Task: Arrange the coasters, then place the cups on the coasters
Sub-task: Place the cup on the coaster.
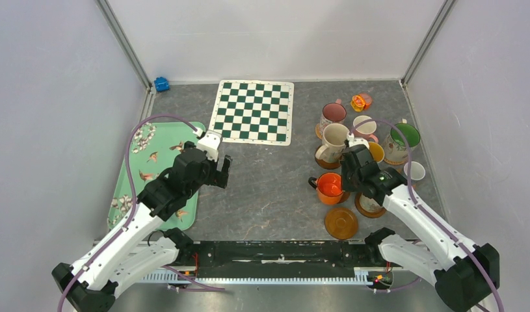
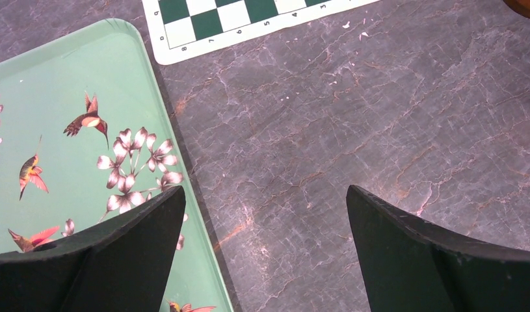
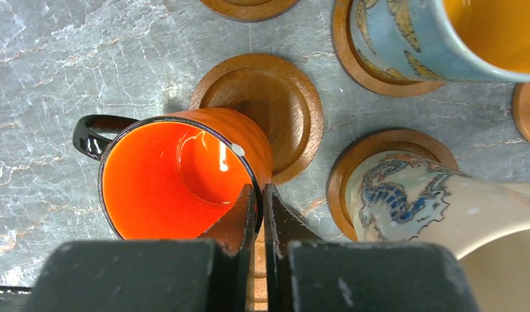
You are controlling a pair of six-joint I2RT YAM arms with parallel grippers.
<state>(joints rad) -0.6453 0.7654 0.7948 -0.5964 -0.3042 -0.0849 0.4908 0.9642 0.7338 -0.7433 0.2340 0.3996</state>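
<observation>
Presently, orange cup over coaster, right gripper pinching rim, finger inside

The tray lies at the left of the surface, with the chequered mat far and central. The cups cluster at the right on coasters, and a bare coaster lies nearest. The right pincer clasps the near-left cup by its rim. The left pincer hangs just right of the tray.

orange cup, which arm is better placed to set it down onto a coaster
Right. The right gripper pinches the rim of the orange cup, which sits partly over a wooden coaster; the left gripper hangs open at the tray, far from it.
</observation>
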